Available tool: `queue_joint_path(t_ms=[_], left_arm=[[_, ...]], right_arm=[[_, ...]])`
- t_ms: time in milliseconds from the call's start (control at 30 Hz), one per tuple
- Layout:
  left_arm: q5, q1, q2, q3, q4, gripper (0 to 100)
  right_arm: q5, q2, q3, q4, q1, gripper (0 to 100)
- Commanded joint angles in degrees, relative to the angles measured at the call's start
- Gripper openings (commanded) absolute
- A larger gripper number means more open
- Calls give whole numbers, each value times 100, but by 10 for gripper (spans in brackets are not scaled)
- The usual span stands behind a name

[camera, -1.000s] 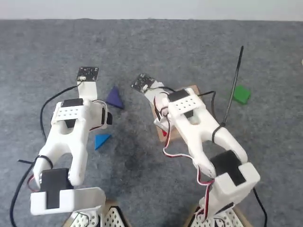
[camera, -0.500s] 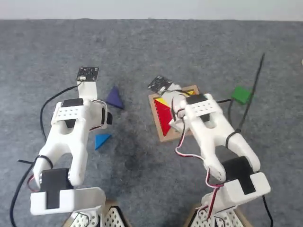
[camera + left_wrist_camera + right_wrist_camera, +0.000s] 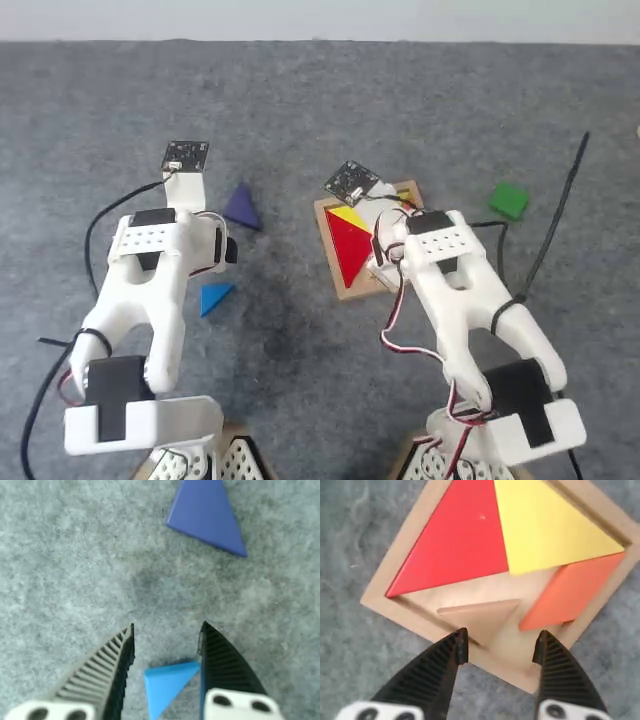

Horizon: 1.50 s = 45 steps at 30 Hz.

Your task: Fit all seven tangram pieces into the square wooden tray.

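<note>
The square wooden tray holds a red triangle, a yellow triangle and an orange piece. A pale tan triangle lies by the tray's edge. My right gripper hangs open just above that edge, holding nothing. My left gripper is open over the carpet. A light blue triangle lies between its fingers, untouched. A dark blue triangle lies beyond the fingertips. A green square sits on the carpet right of the tray.
Everything rests on grey carpet. A black cable rises from the right arm near the green square. The arms' bases stand at the front edge.
The right arm has swung right and drawn back, uncovering the tray with the red and yellow triangles. The left arm has not moved.
</note>
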Motion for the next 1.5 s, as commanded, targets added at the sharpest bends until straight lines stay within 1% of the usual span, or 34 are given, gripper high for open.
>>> queue_joint_path(t_ms=[0, 167, 333, 433, 633, 733, 767, 1067, 1300, 1467], left_arm=[[-44, 62, -299, -13, -79, 208], [-44, 62, -299, -13, -70, 208], [-44, 62, -299, 57, -88, 208], [-44, 62, -299, 66, -158, 208], [-44, 62, -299, 75, -202, 208], [-44, 62, -299, 75, -202, 208], [-44, 62, -299, 75, -202, 208], [-44, 70, -299, 75, -202, 208], [-44, 273, -299, 163, -202, 208], [-44, 264, -308, 163, -202, 208]], right_arm=[[0, -303, 0, 22, 75, 223], [-114, 259, -97, -66, 57, 223], [-229, 1191, -809, -119, 48, 223], [-281, 1455, -1108, -119, 48, 223], [-501, 1349, -1213, -163, -110, 223], [-1011, 1253, -1266, -189, -75, 226], [-1064, 1182, -1275, -224, -75, 226], [-1310, 391, -1424, -259, -75, 225], [-1336, 690, -1741, -198, -277, 224], [-1354, 365, -1380, -198, -40, 225]])
